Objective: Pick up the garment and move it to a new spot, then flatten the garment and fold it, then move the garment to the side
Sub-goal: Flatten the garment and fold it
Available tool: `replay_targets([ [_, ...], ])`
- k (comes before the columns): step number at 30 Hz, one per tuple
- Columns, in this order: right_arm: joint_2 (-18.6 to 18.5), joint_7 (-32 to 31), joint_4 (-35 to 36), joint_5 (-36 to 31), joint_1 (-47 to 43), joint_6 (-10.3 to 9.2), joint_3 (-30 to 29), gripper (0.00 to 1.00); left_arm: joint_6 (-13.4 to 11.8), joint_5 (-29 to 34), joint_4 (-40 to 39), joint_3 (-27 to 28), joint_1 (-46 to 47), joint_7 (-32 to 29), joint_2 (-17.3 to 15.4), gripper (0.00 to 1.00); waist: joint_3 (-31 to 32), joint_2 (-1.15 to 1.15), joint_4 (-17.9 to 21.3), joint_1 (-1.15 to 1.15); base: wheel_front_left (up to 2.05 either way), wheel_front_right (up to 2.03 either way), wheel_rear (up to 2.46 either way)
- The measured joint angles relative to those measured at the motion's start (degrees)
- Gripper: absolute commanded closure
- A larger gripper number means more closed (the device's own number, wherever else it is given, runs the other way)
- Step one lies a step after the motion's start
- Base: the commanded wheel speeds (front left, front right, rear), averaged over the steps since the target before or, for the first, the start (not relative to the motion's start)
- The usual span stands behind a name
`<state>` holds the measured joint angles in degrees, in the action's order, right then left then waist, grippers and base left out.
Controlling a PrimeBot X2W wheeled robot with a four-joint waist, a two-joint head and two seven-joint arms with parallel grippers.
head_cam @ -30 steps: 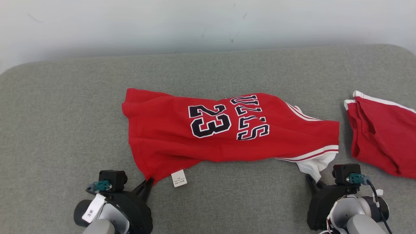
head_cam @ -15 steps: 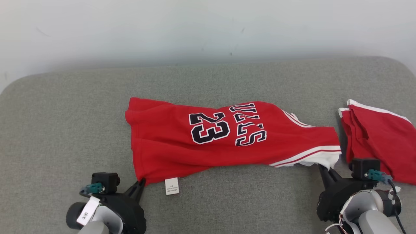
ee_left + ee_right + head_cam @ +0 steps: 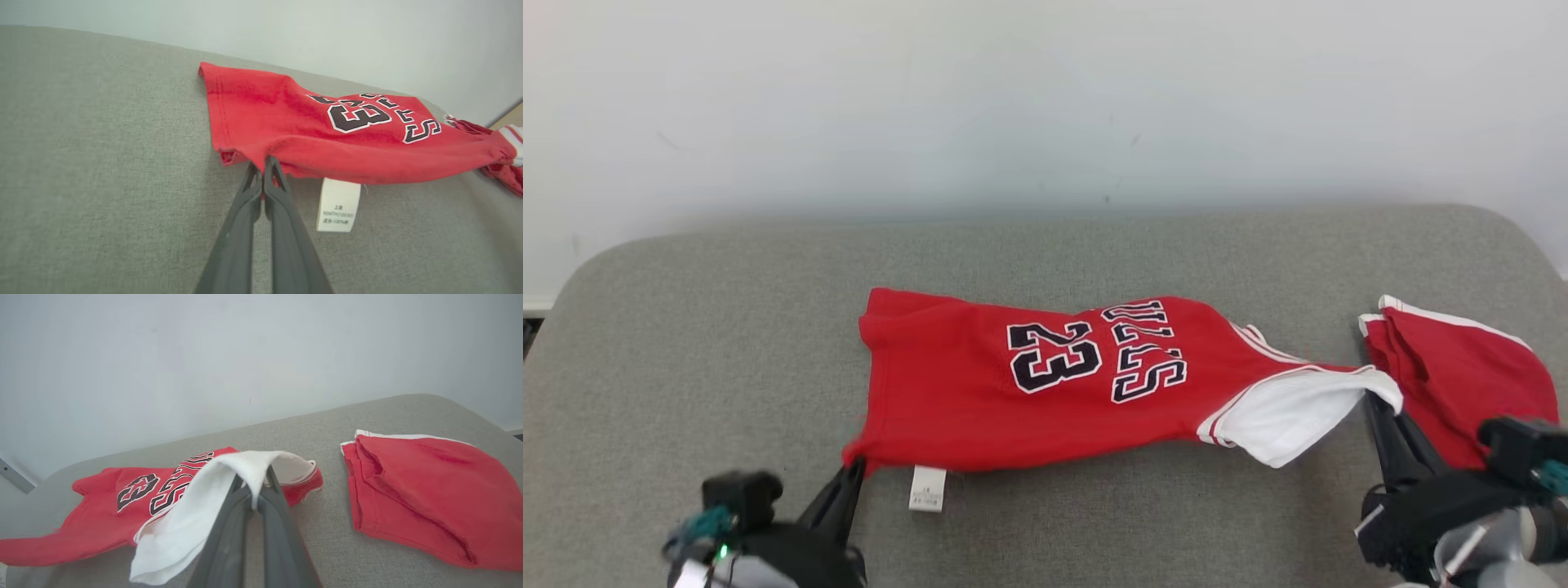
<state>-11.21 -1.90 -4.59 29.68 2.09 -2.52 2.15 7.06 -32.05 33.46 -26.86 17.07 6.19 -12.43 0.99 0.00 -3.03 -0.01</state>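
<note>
The garment [image 3: 980, 392] is a red jersey printed with a black "23", lying across the grey cushion [image 3: 727, 327]. My left gripper [image 3: 852, 467] is shut on its near left hem corner, also seen in the left wrist view, where the left gripper [image 3: 261, 165] pinches the red garment [image 3: 310, 130] edge. My right gripper [image 3: 1372, 402] is shut on the white sleeve end at the right, lifted off the cushion. In the right wrist view the right gripper [image 3: 255, 484] has the garment [image 3: 192, 506] draped white over its fingers.
A second red piece of clothing [image 3: 1454, 367] lies at the cushion's right end, close behind my right gripper; the same red clothing [image 3: 416, 490] fills the right of the right wrist view. A white care label [image 3: 927, 488] hangs from the jersey's near edge. A pale wall [image 3: 1045, 98] stands behind.
My right gripper closed on the white sleeve end and raised it to the right. The near edge of the jersey is lifted and drawn taut. The head camera tilted up, shifting the scene down.
</note>
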Motion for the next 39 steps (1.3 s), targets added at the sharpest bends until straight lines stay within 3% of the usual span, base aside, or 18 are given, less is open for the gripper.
replay_targets([
  [9, 0.7, 0.3, 15.6, 5.4, -12.0, 0.09, -4.0, 1.00, -0.6, -4.5, -13.6, 3.2, -13.0, 2.5, -3.5, 1.00, 1.7, 0.00, 0.5, 0.00, 0.00, 0.00, 0.00],
  [15, 1.2, 0.2, 26.0, 9.5, -16.2, -0.07, -7.9, 1.00, -3.1, -5.4, -26.1, 4.5, -20.8, 3.0, -4.3, 1.00, 0.6, -0.01, 0.9, 0.00, 0.00, 0.00, 0.00],
  [20, 1.3, -5.1, 24.3, 12.9, -13.9, -0.07, -5.1, 1.00, -4.0, -6.6, -30.9, 4.9, -20.7, -0.3, -5.1, 1.00, -1.6, -0.01, 1.3, 0.00, 0.00, 0.00, 0.00],
  [24, 1.7, -13.0, 12.6, 16.2, -1.6, -0.09, 1.2, 1.00, -4.1, -8.1, -27.5, 3.8, -11.1, -6.5, -4.5, 1.00, -4.2, 0.00, 1.6, 0.01, 0.00, 0.00, 0.00],
  [27, 4.0, -17.9, 2.2, 19.0, 14.1, -2.09, 2.1, 1.00, -5.9, -7.8, -22.4, 4.3, 0.9, -11.0, -3.4, 1.00, -6.4, 0.00, 1.9, 0.02, 0.00, 0.00, 0.00],
  [28, 4.0, -17.9, 2.2, 19.0, 14.1, -2.09, 2.1, 1.00, -5.9, -7.8, -22.4, 4.3, 0.9, -11.0, -3.4, 1.00, -6.4, 0.00, 1.9, 0.02, 0.00, 0.00, 0.00],
  [29, 5.1, -18.3, -0.8, 19.6, 20.3, -3.26, 1.0, 1.00, -6.4, -7.8, -20.4, 5.1, 5.5, -12.4, -2.9, 1.00, -7.2, 0.01, 2.1, 0.03, 0.00, 0.00, 0.00],
  [32, 5.5, -15.9, -0.5, 17.7, 34.3, -4.04, -4.3, 1.00, -8.3, -6.0, -17.0, 7.4, 21.9, -14.3, -1.5, 1.00, -9.5, 0.01, 2.5, 0.04, 0.00, 0.00, 0.00],
  [35, 4.9, -11.6, 2.8, 19.8, 44.4, -4.11, -9.7, 1.00, -9.9, -3.5, -19.6, 10.5, 34.9, -12.2, 1.4, 1.00, -11.8, 0.00, 2.6, 0.03, 0.00, 0.00, 0.00],
  [39, 1.2, -10.4, 1.7, 18.2, 58.9, -3.54, -8.6, 1.00, -10.1, -1.6, -21.0, 12.2, 45.6, -7.4, 2.2, 1.00, -14.4, 0.01, 2.2, 0.03, 0.00, 0.00, 0.00],
])
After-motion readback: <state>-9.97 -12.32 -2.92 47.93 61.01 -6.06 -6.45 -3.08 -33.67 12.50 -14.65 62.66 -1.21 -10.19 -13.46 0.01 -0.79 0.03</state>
